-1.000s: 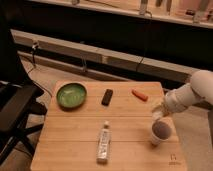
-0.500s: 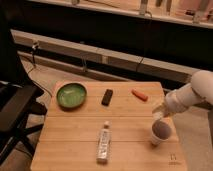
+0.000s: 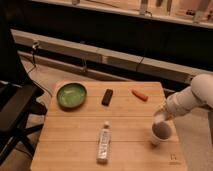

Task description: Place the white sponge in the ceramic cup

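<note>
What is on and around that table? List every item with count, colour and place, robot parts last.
Table: one, light wood, centre of view.
Bowl: one, green, table's far left.
Small block: one, black, far middle, right of the bowl.
Carrot-like object: one, orange, far right.
Bottle: one, clear with white label, lying near the front middle.
Ceramic cup: one, white, dark inside, front right.
Office chair: one, black, left of the table.
Arm: one, white, entering from the right.
Gripper: one, just above the cup; sponge not discernible.
</note>
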`<state>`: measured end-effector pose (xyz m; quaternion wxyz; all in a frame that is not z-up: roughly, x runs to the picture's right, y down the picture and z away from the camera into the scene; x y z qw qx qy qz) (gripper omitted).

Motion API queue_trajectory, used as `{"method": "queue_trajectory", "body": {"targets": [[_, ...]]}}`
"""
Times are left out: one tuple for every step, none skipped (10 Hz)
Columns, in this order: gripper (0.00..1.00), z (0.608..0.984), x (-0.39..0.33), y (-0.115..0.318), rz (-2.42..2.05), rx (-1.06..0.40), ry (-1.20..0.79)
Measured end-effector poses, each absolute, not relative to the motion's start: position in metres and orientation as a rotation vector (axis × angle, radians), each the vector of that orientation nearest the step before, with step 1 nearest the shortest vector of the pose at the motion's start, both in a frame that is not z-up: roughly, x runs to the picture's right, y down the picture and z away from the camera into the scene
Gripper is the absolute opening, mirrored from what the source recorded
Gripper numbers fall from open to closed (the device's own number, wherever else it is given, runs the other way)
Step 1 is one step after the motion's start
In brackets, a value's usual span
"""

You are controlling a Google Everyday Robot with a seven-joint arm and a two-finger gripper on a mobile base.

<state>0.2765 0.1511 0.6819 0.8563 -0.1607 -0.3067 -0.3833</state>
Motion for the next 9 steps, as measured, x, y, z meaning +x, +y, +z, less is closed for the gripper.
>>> {"method": "queue_trajectory", "body": {"targets": [[0.69,0.681,0.279,0.156,-0.803,-0.343,-0.643],[0.73,0.68,0.282,0.164,-0.797,-0.35,-0.642],[0.73,0.679,0.286,0.17,-0.787,-0.355,-0.639],[0.73,0.678,0.291,0.175,-0.776,-0.362,-0.636],[0.73,0.679,0.293,0.179,-0.77,-0.368,-0.637],[0.73,0.679,0.294,0.181,-0.766,-0.37,-0.636],[0.73,0.679,0.296,0.183,-0.761,-0.37,-0.635],[0.73,0.678,0.297,0.182,-0.759,-0.366,-0.632],[0.73,0.677,0.297,0.18,-0.758,-0.361,-0.628]]}}
